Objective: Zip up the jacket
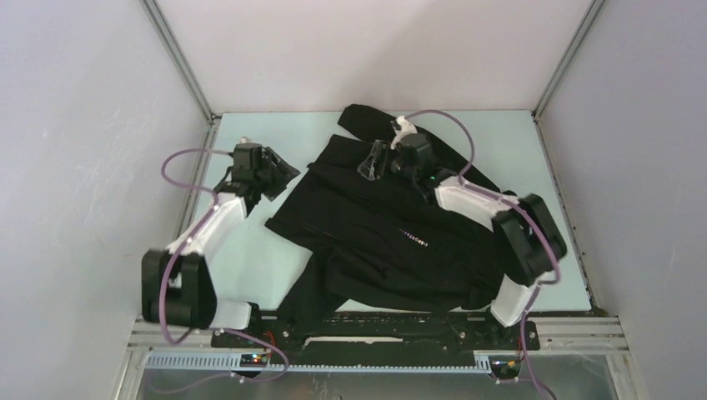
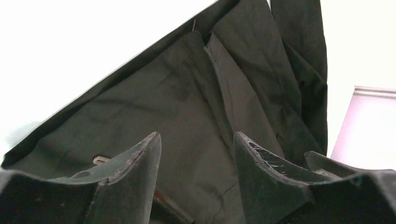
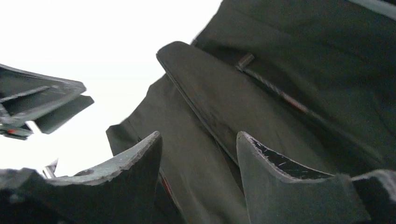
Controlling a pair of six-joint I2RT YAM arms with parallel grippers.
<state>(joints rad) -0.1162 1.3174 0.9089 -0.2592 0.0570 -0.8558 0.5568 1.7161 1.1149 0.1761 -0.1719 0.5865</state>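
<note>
Jacket [image 1: 375, 242] isn't pinched by either of your grippers right now. On the left gripper [image 2: 196, 140] the jaws stand apart, with a clear gap and just black cloth showing below them. Right gripper [image 3: 198, 137] looks the same: fingers spread, nothing clamped.

In the right wrist view a flap edge runs up from between the fingers, with a zip pull [image 3: 244, 60] and a line of zip just beside it. You can also see the left gripper poking in at that view's left side.

From above, your left gripper sits just beside the jacket's far-left edge, and the right one hangs over the cloth toward the far end. The jacket lies rumpled across the middle of the table [image 1: 250, 258], from near the arm bases up toward the far edge, with its pale lettering [image 1: 413, 236] facing up.
</note>
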